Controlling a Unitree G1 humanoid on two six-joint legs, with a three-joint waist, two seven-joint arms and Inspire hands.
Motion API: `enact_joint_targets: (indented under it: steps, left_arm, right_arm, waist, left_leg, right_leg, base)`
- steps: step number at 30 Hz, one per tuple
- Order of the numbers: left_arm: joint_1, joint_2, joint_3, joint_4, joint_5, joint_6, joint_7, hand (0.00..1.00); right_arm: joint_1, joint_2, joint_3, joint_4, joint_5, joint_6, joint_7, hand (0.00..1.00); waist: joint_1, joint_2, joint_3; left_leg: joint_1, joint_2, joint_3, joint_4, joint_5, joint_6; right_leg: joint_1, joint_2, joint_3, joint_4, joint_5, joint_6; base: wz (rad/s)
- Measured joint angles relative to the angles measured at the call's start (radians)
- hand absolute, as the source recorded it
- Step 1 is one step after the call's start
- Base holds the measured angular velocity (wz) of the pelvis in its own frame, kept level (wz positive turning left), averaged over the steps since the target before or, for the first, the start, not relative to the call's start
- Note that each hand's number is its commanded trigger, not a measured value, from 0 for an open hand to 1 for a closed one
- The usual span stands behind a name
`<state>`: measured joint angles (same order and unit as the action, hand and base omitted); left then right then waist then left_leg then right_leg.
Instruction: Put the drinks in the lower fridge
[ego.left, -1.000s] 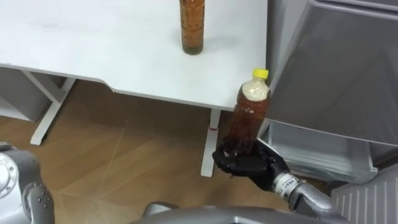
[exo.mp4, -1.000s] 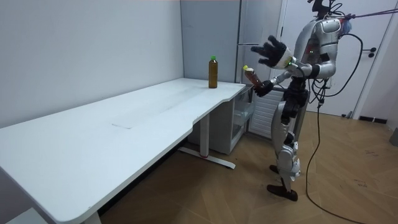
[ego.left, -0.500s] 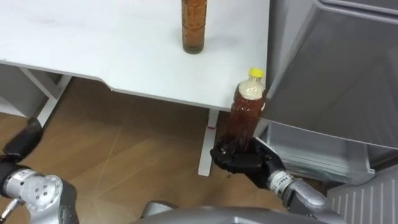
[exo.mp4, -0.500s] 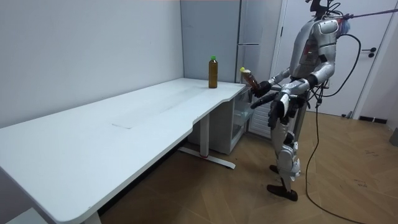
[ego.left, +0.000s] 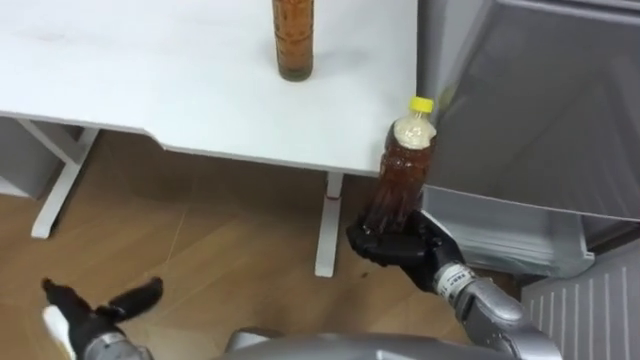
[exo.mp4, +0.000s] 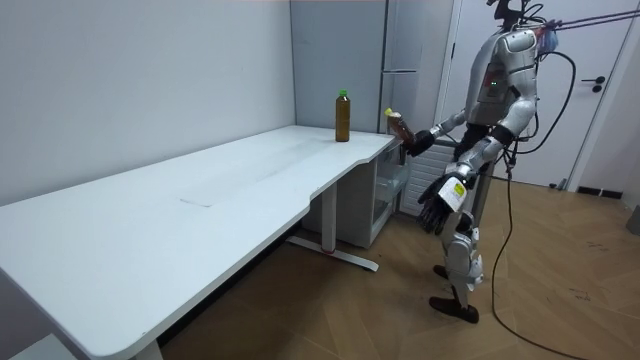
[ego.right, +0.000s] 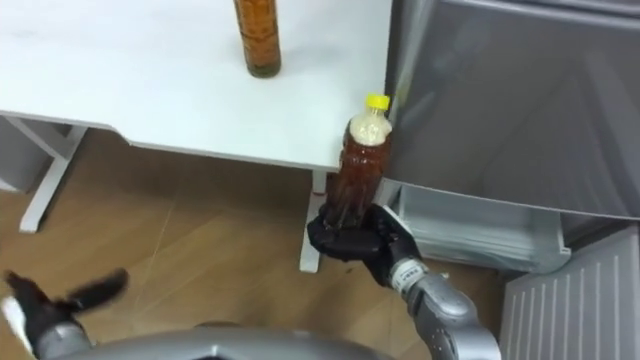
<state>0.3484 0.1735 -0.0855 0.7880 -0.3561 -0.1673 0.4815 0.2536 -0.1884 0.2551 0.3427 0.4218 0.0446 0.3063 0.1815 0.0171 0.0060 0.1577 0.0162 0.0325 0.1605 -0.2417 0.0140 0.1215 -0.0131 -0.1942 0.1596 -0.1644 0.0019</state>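
Grey fridge (ego.left: 540, 100) on the right, white table (ego.left: 150, 80) beside it, a second bottle (ego.left: 292, 40) standing on top. Just off the table's edge, the yellow-capped bottle (ego.left: 402, 175) sits clearly tilted, cap up, leaning fridge-ward: brown drink, pale froth at the neck. The right hand (ego.left: 395, 245) wraps its base; the left hand (ego.left: 95, 310) hangs low, fingers spread.

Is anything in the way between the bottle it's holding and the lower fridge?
Nothing visible does. The right hand holds the yellow-capped bottle just in front of the open lower fridge.

Probably an office, white desk (exo.mp4: 200, 195), fridge (exo.mp4: 408, 40)
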Motion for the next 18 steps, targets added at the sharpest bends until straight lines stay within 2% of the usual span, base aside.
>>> enact_joint_targets:
  steps: [4, 9, 12, 15, 18]
  left_arm:
    - [-0.013, 0.001, -0.011, 0.148, -0.006, 0.041, -0.183, 0.0]
    - [-0.006, 0.0, -0.015, 0.209, -0.006, 0.098, -0.348, 0.0]
    - [-0.012, -0.002, -0.016, 0.223, -0.008, 0.125, -0.428, 0.0]
    - [-0.035, -0.003, -0.016, 0.261, -0.005, 0.133, -0.475, 0.0]
    - [-0.046, -0.003, -0.011, 0.294, -0.006, 0.135, -0.512, 0.0]
  right_arm:
    - [-0.002, -0.001, 0.0, 0.006, -0.005, 0.0, 0.006, 1.0]
    - [-0.003, 0.0, 0.0, 0.006, -0.027, 0.0, -0.002, 1.0]
    - [-0.004, 0.0, 0.001, 0.005, -0.032, 0.0, -0.002, 1.0]
    - [-0.012, 0.0, 0.001, 0.004, -0.042, 0.0, -0.013, 1.0]
    - [-0.013, 0.0, 0.0, 0.001, -0.051, 0.0, -0.027, 1.0]
  waist:
    - [-0.016, 0.006, 0.0025]
    - [-0.038, 0.012, 0.0028]
    - [-0.05, 0.02, 0.0002]
    - [-0.062, 0.027, -0.0032]
    - [-0.086, 0.027, -0.0016]
  left_leg:
    - [0.001, 0.001, 0.006, -0.001, 0.0, 0.0]
    - [-0.012, 0.001, 0.006, 0.004, 0.0, 0.001]
    - [-0.02, 0.001, 0.006, 0.007, 0.0, 0.001]
    - [-0.028, 0.001, 0.014, 0.01, 0.0, 0.001]
    - [-0.027, 0.001, 0.024, 0.014, 0.0, 0.001]
  right_leg:
    - [-0.003, 0.0, 0.006, 0.007, 0.0, 0.0]
    - [-0.011, 0.0, 0.005, 0.011, 0.0, 0.0]
    - [-0.02, -0.001, 0.006, 0.018, 0.0, 0.0]
    - [-0.037, -0.002, 0.016, 0.033, 0.0, 0.0]
    - [-0.041, -0.002, 0.027, 0.04, 0.0, 0.0]
  base:
    - [-0.02]
    - [0.0]
    - [0.0]
    - [-0.07]
    - [-0.11]
